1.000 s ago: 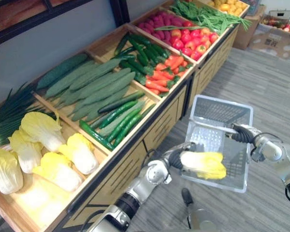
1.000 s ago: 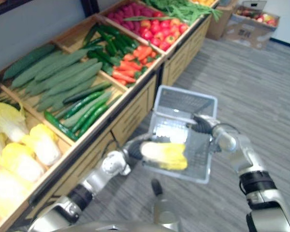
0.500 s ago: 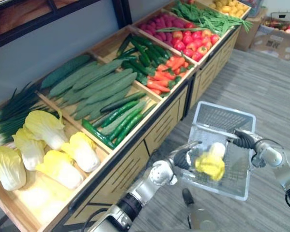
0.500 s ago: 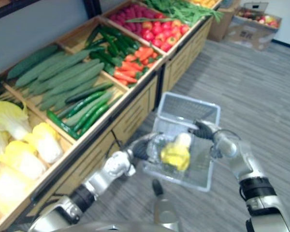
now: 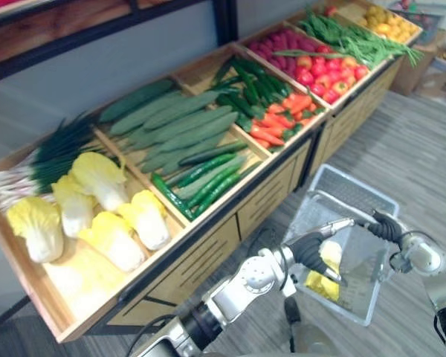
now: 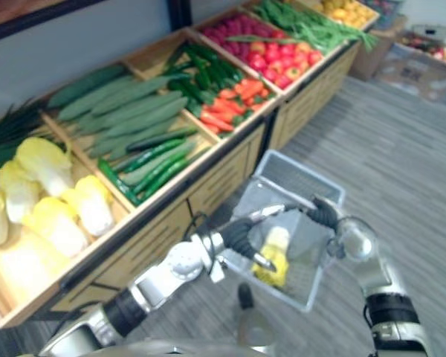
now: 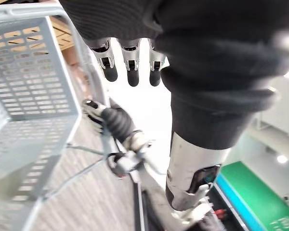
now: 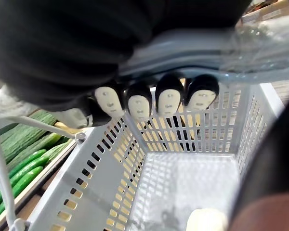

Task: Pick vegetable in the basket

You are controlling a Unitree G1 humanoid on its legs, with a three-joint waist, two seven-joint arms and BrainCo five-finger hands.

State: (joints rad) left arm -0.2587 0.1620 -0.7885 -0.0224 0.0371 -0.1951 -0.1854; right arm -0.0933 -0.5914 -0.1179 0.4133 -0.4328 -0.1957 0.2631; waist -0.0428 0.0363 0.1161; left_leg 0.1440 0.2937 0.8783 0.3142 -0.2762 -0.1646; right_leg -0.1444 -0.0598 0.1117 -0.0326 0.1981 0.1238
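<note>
One yellow cabbage lies inside the single grey basket. The left hand, fingers relaxed and empty, hovers over it. The right hand is curled round the basket's handle.

The left arm is running up from the lower centre of the frame in silver-grey rounded shells, with a black ribbed band. The left hand is wearing a dark ribbed cover, and its silver fingers are ending in dark tips. At the right edge, the right arm is gleaming silver-grey; the right hand is wearing the same dark cover, its fingertips showing pale pads rimmed in black.
</note>
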